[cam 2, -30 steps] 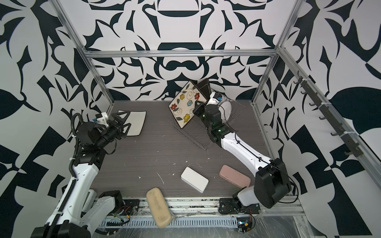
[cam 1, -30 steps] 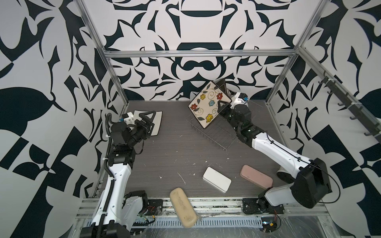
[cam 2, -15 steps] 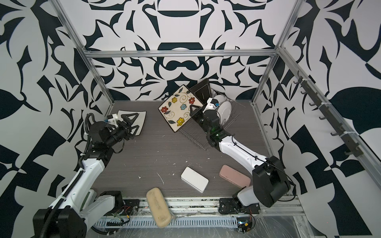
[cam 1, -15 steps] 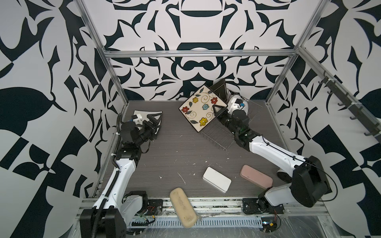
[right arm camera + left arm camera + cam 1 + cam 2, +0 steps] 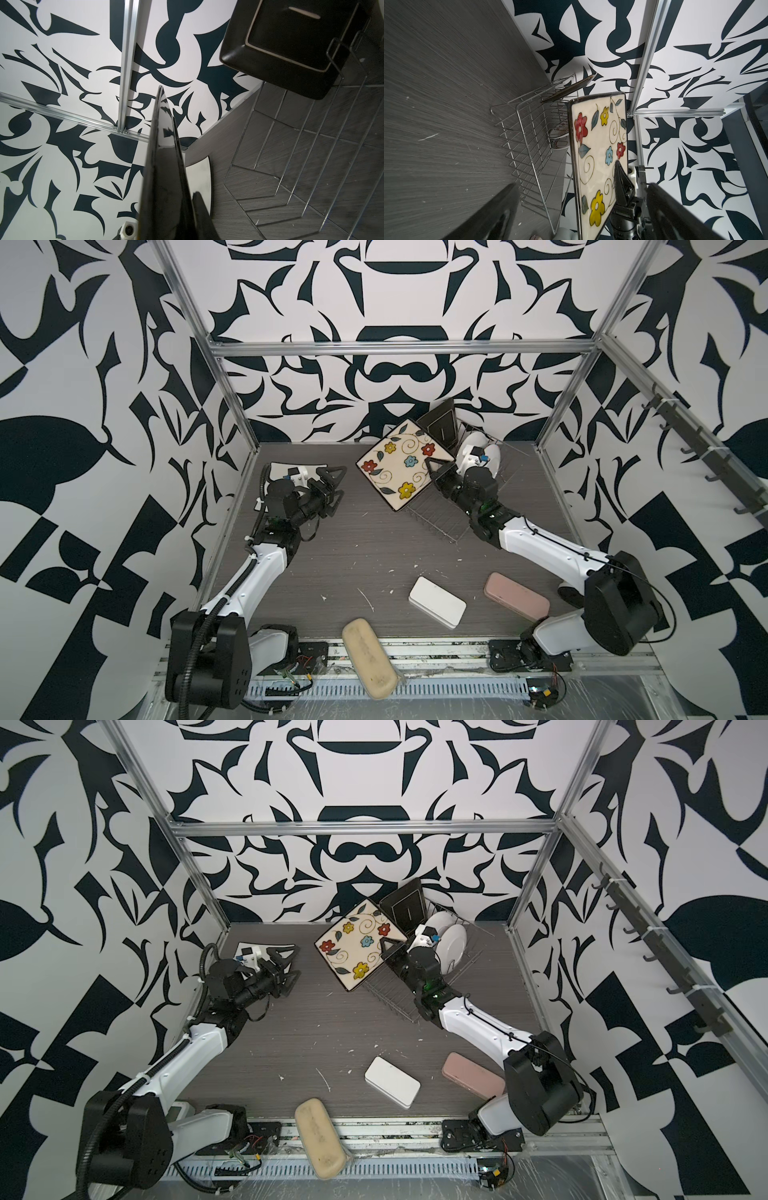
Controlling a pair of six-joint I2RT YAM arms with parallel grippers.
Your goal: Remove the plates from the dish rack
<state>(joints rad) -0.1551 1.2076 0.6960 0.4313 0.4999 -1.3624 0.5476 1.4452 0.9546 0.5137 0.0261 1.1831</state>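
Gray tabletop [image 5: 374, 556] fills the booth. Right claw [image 5: 433, 466] pinches the flower plate [image 5: 401, 466], up in the air beside the dish rack [image 5: 440, 518]. Left claw [image 5: 342, 480] hangs wide open. Next, I think: take the plate with the left claw.

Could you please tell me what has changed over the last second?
The right gripper, shut on the flowered plate, carried it leftward from the dish rack; the open left gripper reached toward it. The black plate, round white plates and white box stayed put.
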